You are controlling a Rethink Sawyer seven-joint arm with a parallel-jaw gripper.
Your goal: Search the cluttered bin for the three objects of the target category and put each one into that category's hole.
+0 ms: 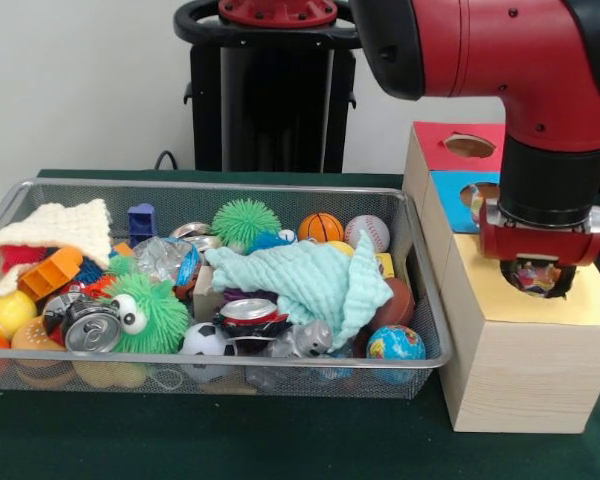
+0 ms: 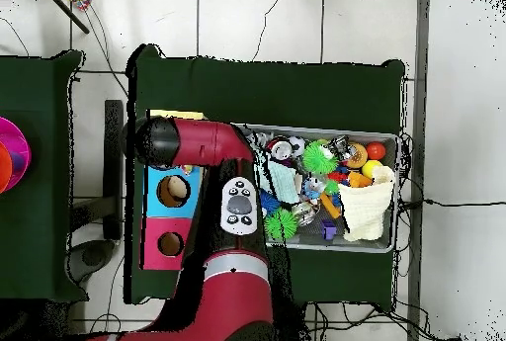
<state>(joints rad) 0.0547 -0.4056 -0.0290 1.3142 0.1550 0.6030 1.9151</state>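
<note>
I am looking across the counter [image 1: 230, 440], draped in dark green cloth, while the red and black arm is hanging its tool [image 1: 537, 277] directly over the hole [image 1: 570, 283] in the yellow top of a pale wood box [image 1: 515, 365]. A crumpled wrapper [image 1: 536, 278], printed red, blue and white, is sitting between the tool's tips right at the hole's ragged mouth; I am judging that the tool is pinching it, ready to let go. Beside the tool, toward the arm's far side, the cluttered bin [image 1: 425, 300] of silver wire mesh is lying just next to the box. Well away from the tool, deep in the bin's clutter, another shiny wrapper [image 1: 165, 258] is peeking out near a green spiky ball with googly eyes [image 1: 145, 312], a crushed can [image 1: 92, 330] and a cream knitted cloth [image 1: 70, 230]; a mint green cloth [image 1: 310, 280] is sprawling nearer the tool. I am judging these wrappers as very light, thin, crinkly and slippery, collapsing under pressure rather than breaking, so pinching a raised fold at the crumpled middle seems best. From overhead, the arm is covering the yellow box, with the blue-topped hole [image 2: 173, 191] and red-topped hole [image 2: 170, 244] showing beside it.
</note>
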